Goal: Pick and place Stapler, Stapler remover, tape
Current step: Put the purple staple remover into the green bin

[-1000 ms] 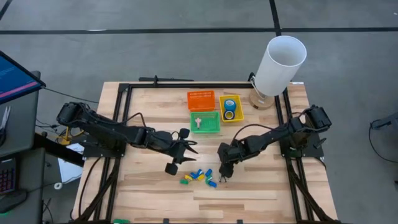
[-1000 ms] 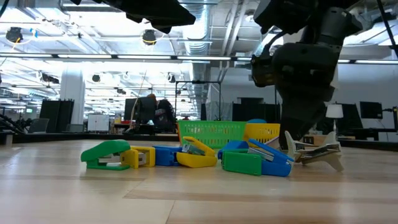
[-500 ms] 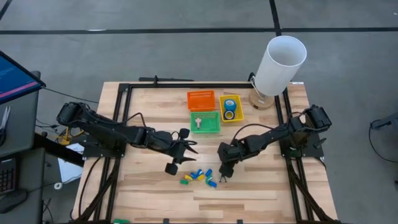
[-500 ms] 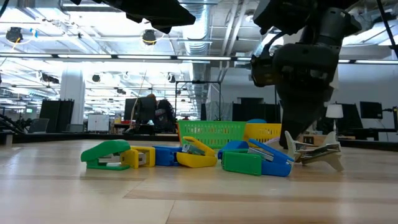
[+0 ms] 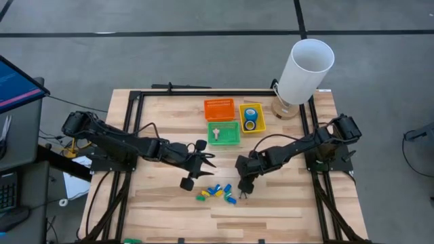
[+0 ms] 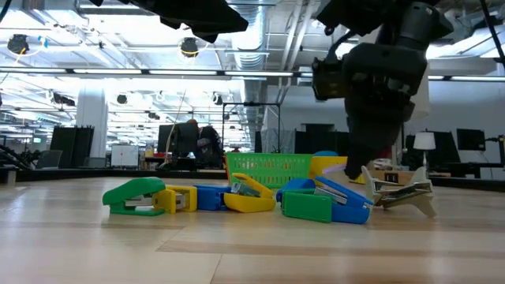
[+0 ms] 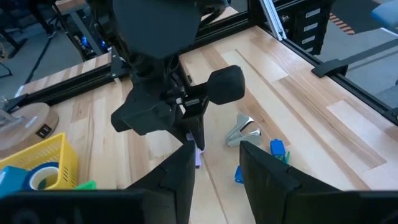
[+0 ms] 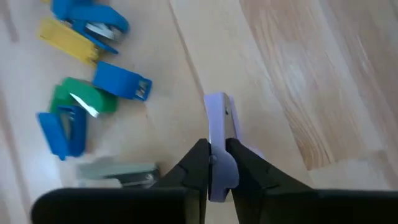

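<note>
Lilac plastic shows between the two dark fingers of the right pincer [image 8: 216, 163]: they are pressed together on a small lilac staple remover [image 8: 217, 134], which is held just above the wooden bench [image 5: 285, 203]. Seen from above, this right pincer [image 5: 242, 190] is at the right edge of the heap of little staplers [image 5: 217, 192], well in front of the green basket [image 5: 224, 133].

The heap lies near the middle of the bench, in front of the green basket. It has blue, yellow and green staplers, some touching each other. From table height, a green stapler [image 6: 136, 196] is at one end of the heap, and a metal staple remover [image 6: 398, 195] lies on the bench at the other end, just beside a blue stapler [image 6: 335, 197].

Behind the heap, three baskets stand close together. The green basket holds one metal staple remover [image 5: 215, 131]. The orange basket [image 5: 219, 108] is just behind the green basket. The yellow basket [image 5: 251, 118] is beside the green basket and holds two blue rolls of tape [image 5: 249, 118].

The left pincer [image 5: 203, 163] hangs above the bench, beside the green basket and behind the heap. Its fingers stand a little apart and hold nothing.
</note>
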{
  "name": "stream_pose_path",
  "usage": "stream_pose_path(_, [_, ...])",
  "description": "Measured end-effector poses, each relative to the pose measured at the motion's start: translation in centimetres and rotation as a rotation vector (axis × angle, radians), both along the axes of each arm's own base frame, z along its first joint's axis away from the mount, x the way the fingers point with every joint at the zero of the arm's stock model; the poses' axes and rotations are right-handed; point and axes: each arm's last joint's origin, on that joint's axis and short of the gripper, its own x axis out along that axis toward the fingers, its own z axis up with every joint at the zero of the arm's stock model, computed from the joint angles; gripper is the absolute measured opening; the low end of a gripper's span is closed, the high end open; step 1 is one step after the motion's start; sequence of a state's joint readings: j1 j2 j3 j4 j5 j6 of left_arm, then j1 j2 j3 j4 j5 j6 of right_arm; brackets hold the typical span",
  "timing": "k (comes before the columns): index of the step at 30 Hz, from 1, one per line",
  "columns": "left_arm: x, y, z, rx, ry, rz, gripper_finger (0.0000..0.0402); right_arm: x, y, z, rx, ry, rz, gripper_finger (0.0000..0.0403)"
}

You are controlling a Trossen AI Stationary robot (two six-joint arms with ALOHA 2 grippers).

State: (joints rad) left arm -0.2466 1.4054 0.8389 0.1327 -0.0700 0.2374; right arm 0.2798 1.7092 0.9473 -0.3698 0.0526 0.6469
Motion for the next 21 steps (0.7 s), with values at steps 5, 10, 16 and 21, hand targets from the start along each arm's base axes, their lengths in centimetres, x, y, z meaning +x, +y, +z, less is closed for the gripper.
stream_pose_path(5, [0.6, -0.1, -1.0, -0.009, 0.031, 0.008, 0.0117, 0.5, 0.2, 0.7, -0.004, -0.028, 0.025, 0.0027])
stream_pose_path(10, [2.6, -0.2, -3.8, 0.000, 0.036, 0.017, 0.0118, 1.3, 0.4, 1.7, -0.008, -0.068, 0.050, 0.0041])
stream_pose_path(16, [4.6, 1.3, -7.3, 0.040, 0.056, 0.065, 0.0118, 1.6, 0.7, 2.3, -0.013, -0.093, 0.079, 0.0035])
stream_pose_path(21, [4.9, 2.4, -7.8, 0.009, 0.075, 0.095, 0.0118, 1.6, 0.7, 2.4, -0.021, -0.095, 0.096, 0.0028])
